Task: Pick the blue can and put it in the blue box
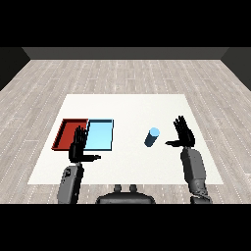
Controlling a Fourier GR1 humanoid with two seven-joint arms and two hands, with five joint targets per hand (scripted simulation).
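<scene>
Nearest to the robot, two grey forearms come up from the lower corners over the flat white table (127,169). The black left hand (78,147) is held upright with its fingers straight and spread and the thumb pointing to the side; it holds nothing and stands in front of the near edges of the two trays. The black right hand (183,133) is also upright, with fingers straight and fanned out and the thumb reaching toward the middle of the table; it is empty too. Just beside this thumb, but apart from it, stands the small blue cylindrical can (152,137) on the bare table. Farther left lie the shallow light blue tray (102,134) and the red tray (67,131), touching side by side. The can is well apart from the light blue tray.
</scene>
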